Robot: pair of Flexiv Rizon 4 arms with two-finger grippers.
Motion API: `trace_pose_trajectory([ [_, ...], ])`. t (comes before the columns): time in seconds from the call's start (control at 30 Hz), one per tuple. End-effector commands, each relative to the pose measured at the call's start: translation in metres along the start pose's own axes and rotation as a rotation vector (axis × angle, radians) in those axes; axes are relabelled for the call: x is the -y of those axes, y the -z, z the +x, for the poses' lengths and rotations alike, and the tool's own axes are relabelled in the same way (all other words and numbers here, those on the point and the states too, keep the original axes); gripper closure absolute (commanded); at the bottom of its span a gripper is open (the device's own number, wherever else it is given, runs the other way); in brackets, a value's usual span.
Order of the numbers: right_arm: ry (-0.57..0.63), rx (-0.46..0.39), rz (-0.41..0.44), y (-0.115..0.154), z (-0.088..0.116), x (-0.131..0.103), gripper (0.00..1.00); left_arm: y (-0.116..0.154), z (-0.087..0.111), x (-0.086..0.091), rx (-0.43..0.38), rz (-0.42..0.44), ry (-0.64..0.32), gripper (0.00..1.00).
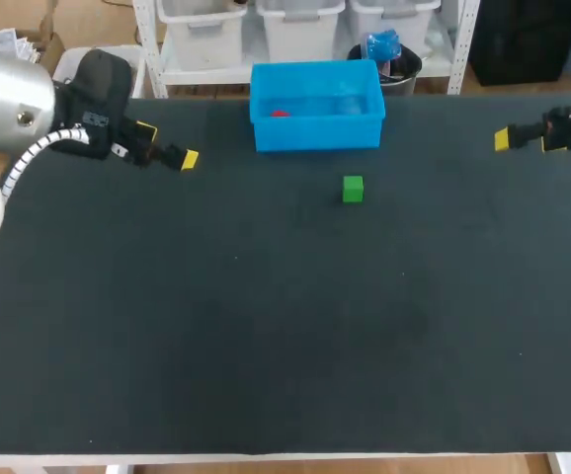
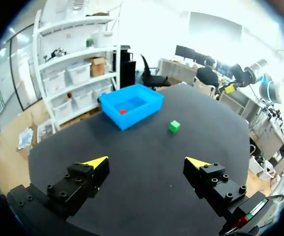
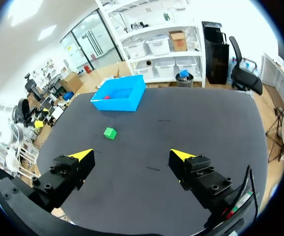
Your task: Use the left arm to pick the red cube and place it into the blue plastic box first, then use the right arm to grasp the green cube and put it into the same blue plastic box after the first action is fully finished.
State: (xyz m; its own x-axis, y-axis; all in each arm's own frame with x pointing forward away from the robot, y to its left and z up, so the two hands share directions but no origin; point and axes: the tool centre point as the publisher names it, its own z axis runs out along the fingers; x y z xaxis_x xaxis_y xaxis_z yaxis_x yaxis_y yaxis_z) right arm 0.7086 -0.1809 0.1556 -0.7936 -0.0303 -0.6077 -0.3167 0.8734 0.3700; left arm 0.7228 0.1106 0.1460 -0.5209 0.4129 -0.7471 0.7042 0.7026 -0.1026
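The red cube (image 1: 280,113) lies inside the blue plastic box (image 1: 315,133) at the table's far middle; it also shows in the box (image 2: 132,114) as a red cube (image 2: 123,111) in the left wrist view, and as a red cube (image 3: 106,97) in the box (image 3: 120,103) in the right wrist view. The green cube (image 1: 353,189) sits on the black table in front of the box, seen too as a green cube (image 2: 174,126) and a green cube (image 3: 110,132). My left gripper (image 1: 167,145) hangs open at the far left, empty (image 2: 147,161). My right gripper (image 1: 525,139) hangs open at the far right, empty (image 3: 132,155).
The black table (image 1: 266,326) stretches wide in front of the box and cube. My left arm's silver body (image 1: 9,99) and white cable fill the far left corner of the head view.
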Motion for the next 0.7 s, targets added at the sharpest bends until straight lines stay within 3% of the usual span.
trace_pose_trajectory([
  [0.03,-0.015,-0.086,0.097,-0.018,-0.022,-0.021,0.0,0.0,0.002,-0.001,0.03,0.007,-0.002,0.0],
  [0.27,-0.033,-0.14,0.104,-0.062,-0.031,-0.057,0.0,0.0,0.002,-0.001,0.03,0.007,-0.002,0.0],
  [0.33,-0.02,-0.09,0.068,-0.072,-0.036,-0.068,0.0,0.0,0.002,-0.001,0.03,0.007,-0.002,0.0],
  [0.7,-0.02,-0.09,0.068,-0.072,-0.036,-0.068,0.0,0.0,0.002,-0.001,0.03,0.007,-0.002,0.0],
])
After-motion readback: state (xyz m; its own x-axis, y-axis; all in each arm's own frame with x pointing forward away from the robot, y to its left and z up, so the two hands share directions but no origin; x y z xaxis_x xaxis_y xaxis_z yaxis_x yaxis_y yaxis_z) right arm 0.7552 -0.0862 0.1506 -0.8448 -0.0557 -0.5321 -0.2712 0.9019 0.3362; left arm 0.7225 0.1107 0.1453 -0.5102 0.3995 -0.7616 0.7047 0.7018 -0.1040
